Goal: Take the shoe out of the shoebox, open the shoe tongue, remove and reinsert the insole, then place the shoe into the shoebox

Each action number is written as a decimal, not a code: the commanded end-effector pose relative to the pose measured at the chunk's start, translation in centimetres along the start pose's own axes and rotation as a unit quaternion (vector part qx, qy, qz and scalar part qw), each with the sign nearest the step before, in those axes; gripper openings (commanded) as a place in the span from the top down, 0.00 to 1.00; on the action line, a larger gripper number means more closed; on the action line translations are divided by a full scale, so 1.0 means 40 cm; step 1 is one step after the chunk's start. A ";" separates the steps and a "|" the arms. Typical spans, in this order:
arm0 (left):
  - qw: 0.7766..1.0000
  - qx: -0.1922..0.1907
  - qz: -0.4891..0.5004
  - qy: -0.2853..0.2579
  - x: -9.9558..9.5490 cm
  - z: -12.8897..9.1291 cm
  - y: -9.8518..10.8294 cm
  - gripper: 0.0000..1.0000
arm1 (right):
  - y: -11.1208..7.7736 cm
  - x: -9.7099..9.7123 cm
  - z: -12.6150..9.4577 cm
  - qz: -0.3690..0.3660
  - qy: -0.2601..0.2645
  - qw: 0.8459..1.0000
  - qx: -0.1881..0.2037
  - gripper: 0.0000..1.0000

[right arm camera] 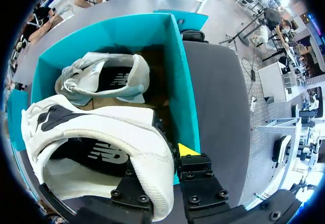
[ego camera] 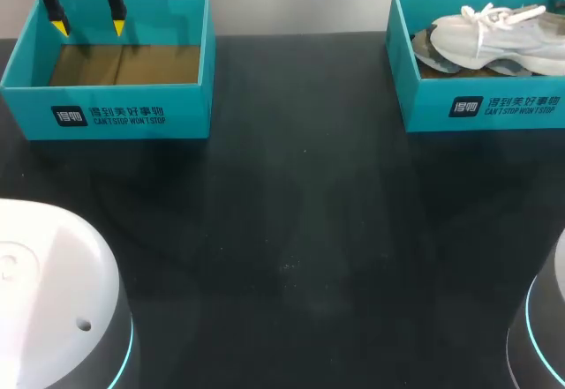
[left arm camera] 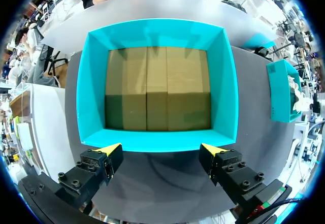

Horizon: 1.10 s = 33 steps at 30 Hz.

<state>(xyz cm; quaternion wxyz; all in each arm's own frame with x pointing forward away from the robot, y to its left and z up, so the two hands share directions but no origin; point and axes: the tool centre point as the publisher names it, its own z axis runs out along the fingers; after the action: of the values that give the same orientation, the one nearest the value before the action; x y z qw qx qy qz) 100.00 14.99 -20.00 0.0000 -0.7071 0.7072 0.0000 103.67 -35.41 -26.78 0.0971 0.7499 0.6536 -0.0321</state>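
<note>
A white shoe hangs at the near side of the right teal shoebox, with my right gripper shut on its heel collar. One finger is inside the shoe and the yellow-tipped one is outside. A second white shoe lies on the box floor ahead of the gripper. In the head view a white shoe shows in that right shoebox; my right gripper is out of that view. My left gripper hangs open over the back of the left teal shoebox, which holds only its brown cardboard floor.
The two boxes stand at the far left and far right of the black table. White robot bases fill the near corners. The right shoebox also shows off to the side of my left gripper.
</note>
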 end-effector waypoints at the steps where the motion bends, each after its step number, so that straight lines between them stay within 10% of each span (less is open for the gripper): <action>1: 1.000 0.000 0.000 0.000 0.000 0.000 0.000 0.00 | -0.004 -0.008 -0.068 0.001 -0.005 1.000 -0.007 1.00; 18: 1.000 0.000 0.000 0.000 0.000 0.000 0.000 0.00 | -0.003 -0.003 -0.351 -0.004 -0.027 0.999 -0.044 1.00; 33: 1.000 0.000 0.000 0.000 0.000 0.000 0.000 0.00 | -0.197 0.143 -0.486 -0.006 -0.028 0.998 -0.060 1.00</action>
<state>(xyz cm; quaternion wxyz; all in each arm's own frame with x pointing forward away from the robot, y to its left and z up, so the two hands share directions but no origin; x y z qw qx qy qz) 100.00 14.99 -20.00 0.0000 -0.7070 0.7072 0.0000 98.00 -27.18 -10.14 0.1301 0.7406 0.6588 -0.0230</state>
